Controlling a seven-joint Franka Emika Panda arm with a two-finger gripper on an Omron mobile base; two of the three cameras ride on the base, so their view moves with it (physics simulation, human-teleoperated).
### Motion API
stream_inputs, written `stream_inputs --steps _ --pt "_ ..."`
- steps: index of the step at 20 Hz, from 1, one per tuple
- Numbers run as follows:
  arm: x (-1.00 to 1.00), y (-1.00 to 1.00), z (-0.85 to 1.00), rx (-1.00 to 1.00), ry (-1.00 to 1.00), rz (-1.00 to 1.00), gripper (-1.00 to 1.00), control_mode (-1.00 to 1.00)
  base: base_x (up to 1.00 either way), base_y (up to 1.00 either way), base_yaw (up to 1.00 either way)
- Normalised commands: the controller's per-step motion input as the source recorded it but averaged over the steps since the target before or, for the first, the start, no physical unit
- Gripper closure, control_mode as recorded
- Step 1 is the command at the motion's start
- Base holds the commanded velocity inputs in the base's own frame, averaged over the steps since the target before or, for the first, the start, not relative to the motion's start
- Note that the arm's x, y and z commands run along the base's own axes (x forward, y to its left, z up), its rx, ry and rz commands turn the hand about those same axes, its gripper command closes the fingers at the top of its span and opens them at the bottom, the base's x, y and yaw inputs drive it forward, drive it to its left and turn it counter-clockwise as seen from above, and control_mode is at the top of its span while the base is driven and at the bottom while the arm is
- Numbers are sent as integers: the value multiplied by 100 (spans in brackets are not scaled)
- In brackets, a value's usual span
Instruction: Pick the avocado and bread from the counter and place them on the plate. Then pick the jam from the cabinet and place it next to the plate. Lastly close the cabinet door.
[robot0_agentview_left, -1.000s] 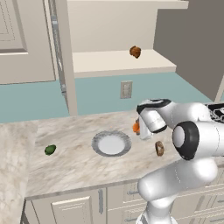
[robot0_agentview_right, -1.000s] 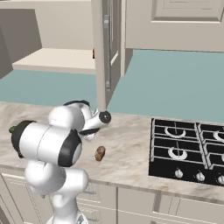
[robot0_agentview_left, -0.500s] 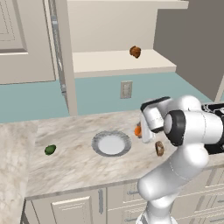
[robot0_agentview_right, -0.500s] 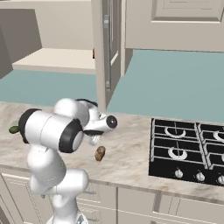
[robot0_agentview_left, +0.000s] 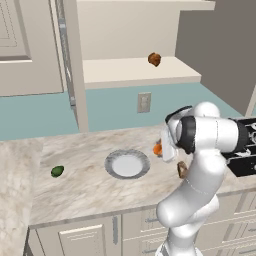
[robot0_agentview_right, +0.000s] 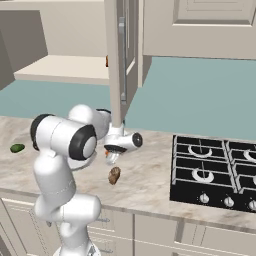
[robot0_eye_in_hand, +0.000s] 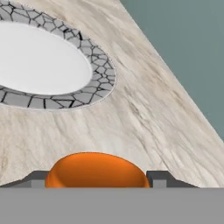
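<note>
The pincer (robot0_eye_in_hand: 96, 183) is closed on the jam (robot0_eye_in_hand: 96, 171): in the hand view the orange jar sits between the 2 dark fingertips (robot0_eye_in_hand: 156, 178), which press against its sides. In the left base view the jam (robot0_agentview_left: 158, 149) appears just above the table (robot0_agentview_left: 90, 187), to the right of the plate (robot0_agentview_left: 127, 165) and apart from its rim. In the hand view the plate (robot0_eye_in_hand: 94, 65) lies ahead of the jar, with bare marble between them.

The plate carries nothing on its white centre. The avocado (robot0_agentview_left: 57, 171) lies on the table well to the left of the plate. The bread (robot0_agentview_right: 114, 175) lies on the table near the front edge, to the right of the jam and below the arm (robot0_agentview_left: 200, 150).

The cabinet (robot0_agentview_left: 135, 70) stands with its left door (robot0_agentview_left: 70, 65) swung open. A dark brown-orange lump (robot0_agentview_left: 154, 59) rests on the shelf inside. A wall socket (robot0_agentview_left: 144, 102) is set in the teal backsplash below the shelf. In the right base view a black hob (robot0_agentview_right: 215, 172) occupies the table at the right.
</note>
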Motion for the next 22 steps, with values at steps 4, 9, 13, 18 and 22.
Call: stream_inputs --steps 4,9,13,18,22 --pt "34 -12 -24 14 11 9 100 -100 0 0 0" --pt "18 -13 -33 8 7 10 100 -100 0 0 0" --pt "9 -17 -41 8 6 12 100 -100 0 0 0" --pt "0 -22 -45 6 2 14 100 -100 0 0 0" --pt "0 -24 -44 2 0 16 100 -100 0 0 0"
